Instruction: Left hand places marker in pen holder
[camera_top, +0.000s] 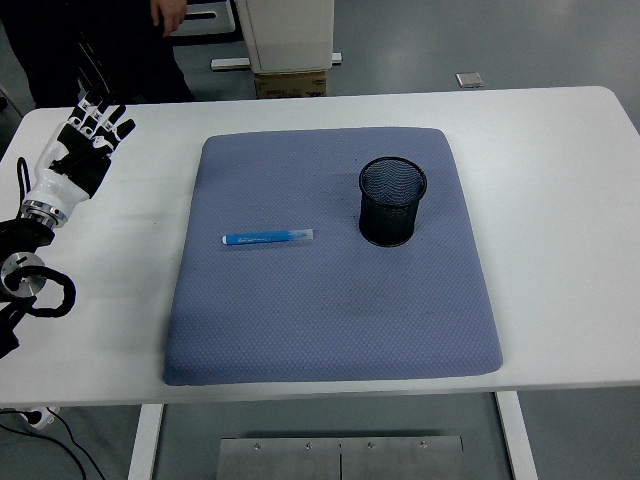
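A blue marker (267, 237) with a pale cap end lies flat on the blue-grey mat (330, 330), left of centre, pointing left-right. A black mesh pen holder (392, 200) stands upright on the mat to the marker's right, with nothing visible inside it. My left hand (88, 135) hovers over the table's far left, well clear of the mat, its fingers spread and holding nothing. The marker is roughly a hand's length and more to the right of that hand. The right arm is out of view.
The mat covers the middle of the white table (560, 200). A person in dark clothes (100, 50) stands beyond the far left edge. A white cabinet and a cardboard box (290, 82) sit behind the table.
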